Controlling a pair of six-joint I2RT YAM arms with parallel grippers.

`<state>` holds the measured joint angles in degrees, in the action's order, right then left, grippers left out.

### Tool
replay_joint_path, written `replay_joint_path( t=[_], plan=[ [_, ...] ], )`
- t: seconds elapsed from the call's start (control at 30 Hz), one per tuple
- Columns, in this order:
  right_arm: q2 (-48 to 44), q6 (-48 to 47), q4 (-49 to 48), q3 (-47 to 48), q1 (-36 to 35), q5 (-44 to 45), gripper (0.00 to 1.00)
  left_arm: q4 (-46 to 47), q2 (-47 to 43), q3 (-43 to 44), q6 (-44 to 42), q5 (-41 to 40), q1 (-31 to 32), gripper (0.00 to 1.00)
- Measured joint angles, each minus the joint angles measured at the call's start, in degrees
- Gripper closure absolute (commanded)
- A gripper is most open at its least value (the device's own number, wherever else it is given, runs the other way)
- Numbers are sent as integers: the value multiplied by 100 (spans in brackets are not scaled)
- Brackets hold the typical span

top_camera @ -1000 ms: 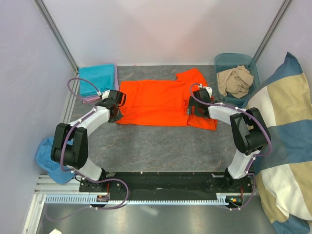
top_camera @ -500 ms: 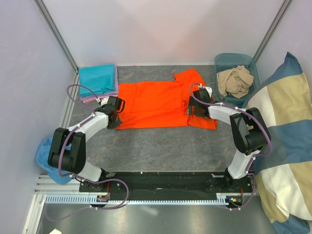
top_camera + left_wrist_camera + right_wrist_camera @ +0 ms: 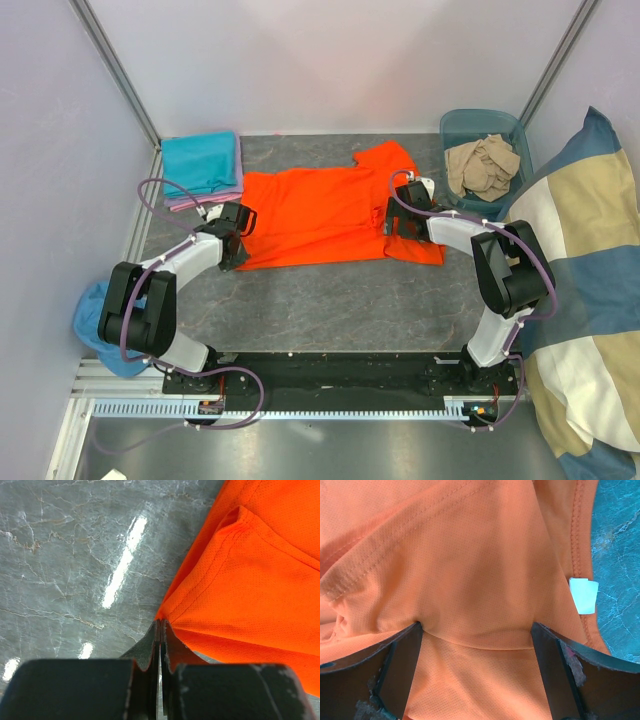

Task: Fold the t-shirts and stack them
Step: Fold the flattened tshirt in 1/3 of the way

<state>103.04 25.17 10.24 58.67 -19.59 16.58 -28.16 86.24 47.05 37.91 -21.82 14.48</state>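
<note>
A bright orange t-shirt [image 3: 320, 212] lies spread across the middle of the grey table. My left gripper [image 3: 236, 240] is at its near left corner. In the left wrist view that gripper [image 3: 160, 628] is shut on the orange t-shirt [image 3: 250, 570], whose cloth runs taut into the tips. My right gripper [image 3: 402, 215] rests on the shirt's right end. It [image 3: 477, 645] stands open, both fingers pressed into the orange cloth [image 3: 470, 555] near the white neck label [image 3: 583, 595]. A folded teal t-shirt [image 3: 200, 162] lies on a pink-lilac one [image 3: 190, 204] at the back left. Beige t-shirts [image 3: 483, 165] sit crumpled in a bin.
The teal plastic bin [image 3: 480, 117] stands at the back right. A big blue-and-beige cushion [image 3: 590, 300] leans along the right side. A blue cloth [image 3: 95, 325] hangs off the left edge by the left arm's base. Walls close in the back and left.
My left gripper has drawn the shirt's left corner a little toward the near edge, skewing the hem. The right arm has stayed where it was.
</note>
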Motion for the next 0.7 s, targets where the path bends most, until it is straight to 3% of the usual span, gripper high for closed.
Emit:
replay_joint_path(
  t=[0.43,0.53,0.57,0.63,0.67,0.7],
  plan=[
    [0,0,2,0,0,2,2,61,-96,-282,234,101,0,98],
    [0,0,2,0,0,2,2,105,-146,-337,273,107,-4,81],
    [0,0,2,0,0,2,2,105,-155,-343,282,109,-7,52],
    [0,0,2,0,0,2,2,81,-170,-352,302,96,-13,24],
    [0,2,2,0,0,2,2,33,-199,-354,313,87,-22,0],
    [-2,2,2,0,0,4,2,-20,-240,-356,332,87,-28,0]
  ],
)
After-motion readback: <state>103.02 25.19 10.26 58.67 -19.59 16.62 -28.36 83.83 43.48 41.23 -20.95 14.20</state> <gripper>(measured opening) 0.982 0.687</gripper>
